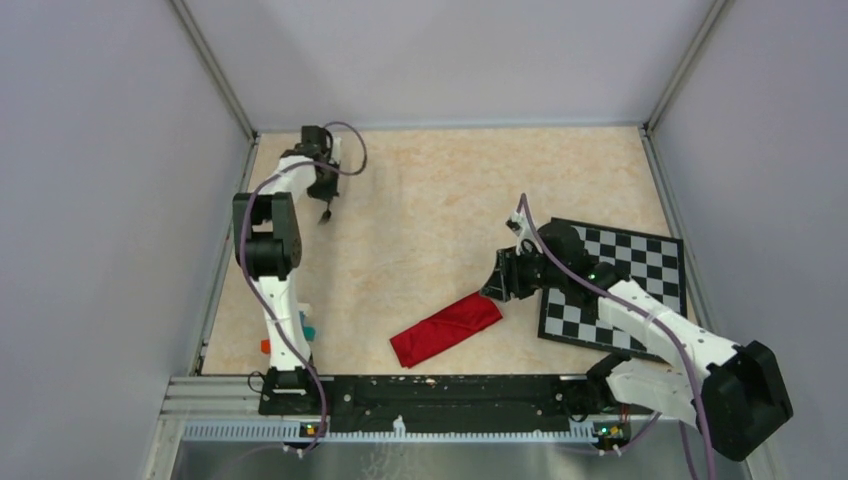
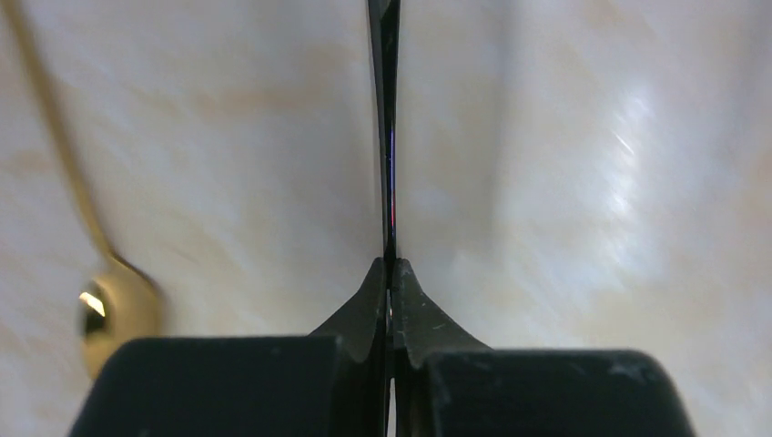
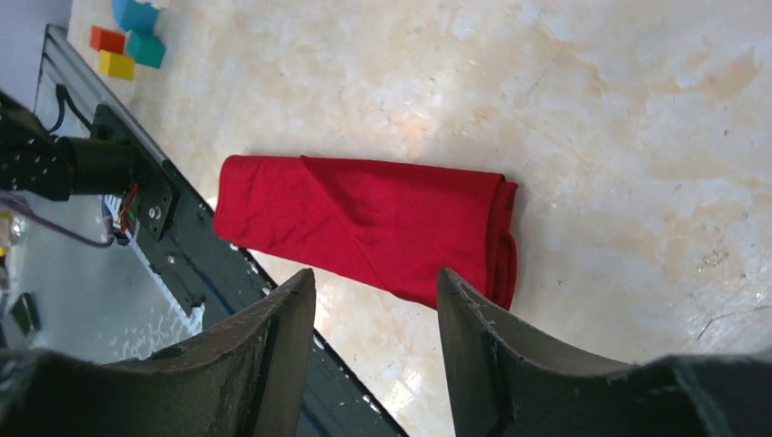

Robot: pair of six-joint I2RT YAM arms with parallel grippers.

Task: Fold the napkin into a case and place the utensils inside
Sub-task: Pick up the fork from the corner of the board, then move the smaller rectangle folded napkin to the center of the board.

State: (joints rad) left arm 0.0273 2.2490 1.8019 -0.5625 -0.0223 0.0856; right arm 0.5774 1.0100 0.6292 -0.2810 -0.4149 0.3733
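Left wrist view: the left pincer (image 2: pixel 390 273) is clamped on the thin dark black spoon (image 2: pixel 390 137), held edge-on, apparently for carrying. The thin gold-coloured spoon (image 2: pixel 114 314) is seen beside it on the marbled beige tabletop (image 2: pixel 564 182). The right pincer (image 3: pixel 375 278) is held apart just above the narrow folded bright red cloth case (image 3: pixel 364 228), probably to steady its opening.
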